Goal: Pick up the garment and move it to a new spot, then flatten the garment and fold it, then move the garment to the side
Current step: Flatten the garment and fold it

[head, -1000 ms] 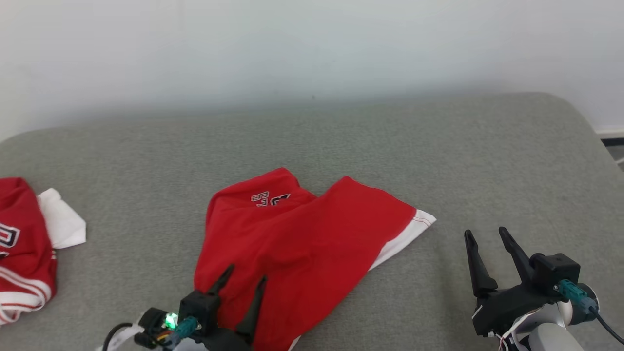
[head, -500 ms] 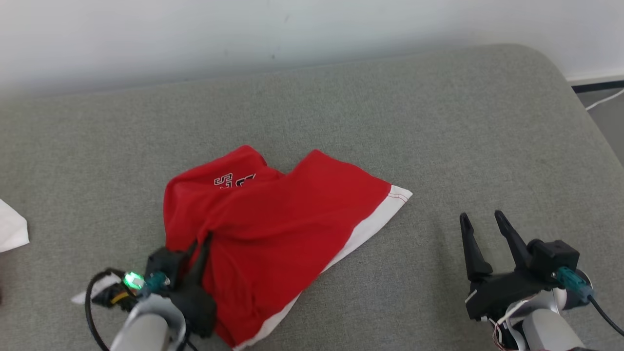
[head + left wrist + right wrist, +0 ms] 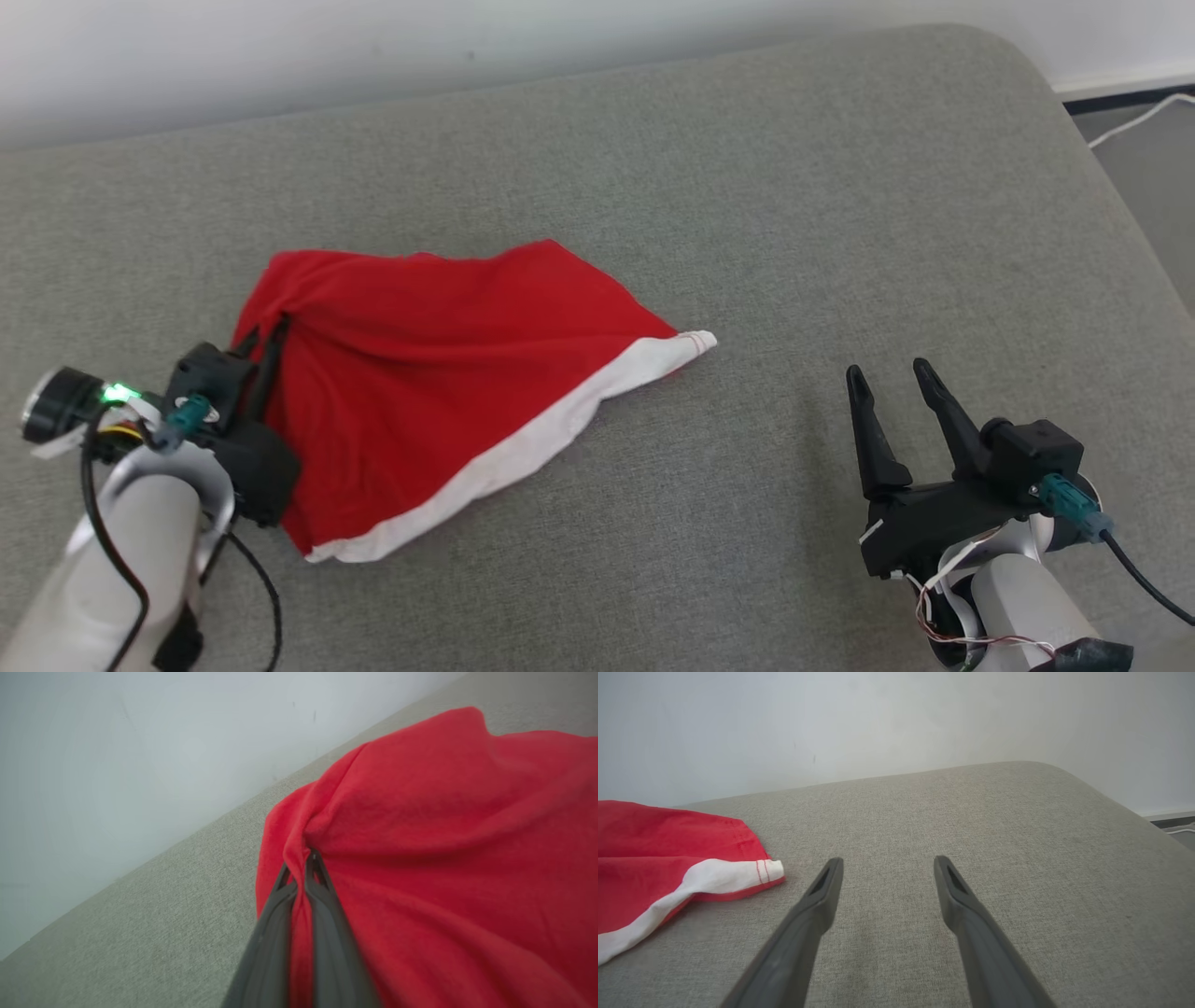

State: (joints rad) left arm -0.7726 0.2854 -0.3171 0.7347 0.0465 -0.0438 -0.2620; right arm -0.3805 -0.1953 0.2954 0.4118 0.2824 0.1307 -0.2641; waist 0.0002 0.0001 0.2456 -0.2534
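Left gripper (image 3: 264,334): fingers clamped on a fold of the red garment (image 3: 448,373) at their tips. Right gripper (image 3: 887,375): fingers apart, garment well to their left.

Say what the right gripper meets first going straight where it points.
Ahead of the right gripper, likely bare grey cushion; the red garment lies left of that line. Depth is unclear.
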